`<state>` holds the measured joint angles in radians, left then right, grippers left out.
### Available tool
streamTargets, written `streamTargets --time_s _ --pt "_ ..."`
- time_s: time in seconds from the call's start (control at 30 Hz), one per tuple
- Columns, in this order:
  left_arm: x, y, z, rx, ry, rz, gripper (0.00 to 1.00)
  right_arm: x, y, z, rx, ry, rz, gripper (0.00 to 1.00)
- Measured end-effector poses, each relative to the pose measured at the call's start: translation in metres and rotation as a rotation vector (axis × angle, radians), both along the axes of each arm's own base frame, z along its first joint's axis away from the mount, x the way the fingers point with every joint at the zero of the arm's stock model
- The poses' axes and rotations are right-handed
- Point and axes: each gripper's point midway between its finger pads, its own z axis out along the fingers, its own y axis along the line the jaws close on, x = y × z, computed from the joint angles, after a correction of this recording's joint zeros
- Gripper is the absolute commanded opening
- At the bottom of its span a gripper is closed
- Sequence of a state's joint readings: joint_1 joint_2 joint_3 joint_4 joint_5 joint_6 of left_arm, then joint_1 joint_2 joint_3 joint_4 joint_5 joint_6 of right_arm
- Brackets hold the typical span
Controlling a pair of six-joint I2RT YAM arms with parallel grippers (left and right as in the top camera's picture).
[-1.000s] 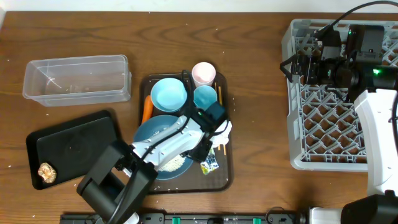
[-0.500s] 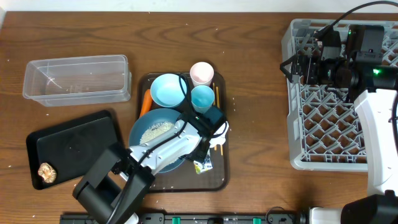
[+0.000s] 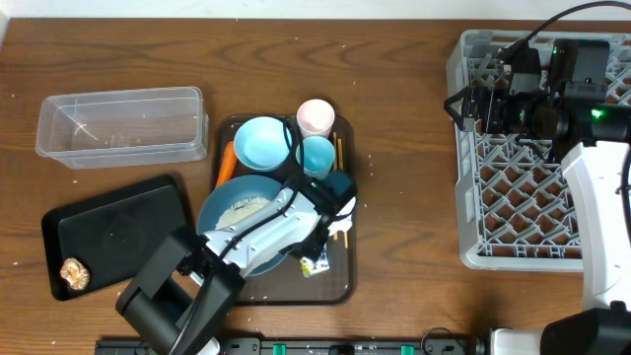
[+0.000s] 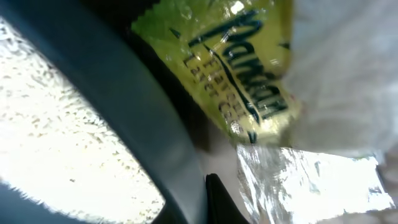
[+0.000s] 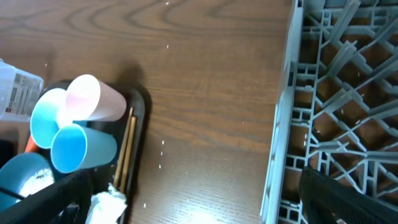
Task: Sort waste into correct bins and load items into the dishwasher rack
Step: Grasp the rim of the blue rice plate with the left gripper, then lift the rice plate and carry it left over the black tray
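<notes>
My left gripper (image 3: pixel 333 197) is over the dark-brown serving tray (image 3: pixel 347 286), shut on the rim of the large blue plate (image 3: pixel 225 202), which holds loose white rice (image 3: pixel 244 208). In the left wrist view one dark finger (image 4: pixel 217 199) presses the plate rim (image 4: pixel 137 124), with the rice (image 4: pixel 62 137), the yellow-green wrapper (image 4: pixel 230 56) and the white napkin (image 4: pixel 348 62) close by. The small pale-blue bowl (image 3: pixel 263 141), pink cup (image 3: pixel 316 115), light-blue cup (image 3: pixel 318 155), carrot (image 3: pixel 227 160) and chopsticks (image 3: pixel 338 148) lie on the tray. My right gripper (image 5: pixel 205 205) is open and empty at the grey rack's (image 3: pixel 537 148) left edge.
The clear tub (image 3: pixel 123 123) stands at the back left. The black tray (image 3: pixel 118 232) lies in front of it with a brown food lump (image 3: pixel 73 273) in its corner. Napkin (image 3: pixel 347 209) and wrapper (image 3: pixel 315 262) lie on the serving tray's right side.
The left gripper has drawn the blue plate left and back. The rice has shifted across the plate, and the serving tray with its load has slid a little left. The right arm has not moved.
</notes>
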<state>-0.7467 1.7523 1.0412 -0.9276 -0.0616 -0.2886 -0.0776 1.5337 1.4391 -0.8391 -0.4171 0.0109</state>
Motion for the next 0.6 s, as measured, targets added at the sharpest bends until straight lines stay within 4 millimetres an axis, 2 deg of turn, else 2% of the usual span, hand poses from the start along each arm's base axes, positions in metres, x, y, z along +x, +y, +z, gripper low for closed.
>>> streamTargets --time_s 0.37,0.47,0.6 --pt "0.024 -0.028 0.045 -0.100 -0.062 0.018 0.06 0.002 0.000 0.002 -0.001 -0.013 0.000 0.99" --pt "0.028 -0.026 0.058 -0.129 -0.096 0.051 0.06 0.002 0.000 0.002 -0.001 -0.013 0.000 0.99" --pt "0.036 -0.014 0.075 -0.164 -0.140 0.143 0.06 0.003 0.000 0.002 -0.001 -0.014 0.000 0.99"
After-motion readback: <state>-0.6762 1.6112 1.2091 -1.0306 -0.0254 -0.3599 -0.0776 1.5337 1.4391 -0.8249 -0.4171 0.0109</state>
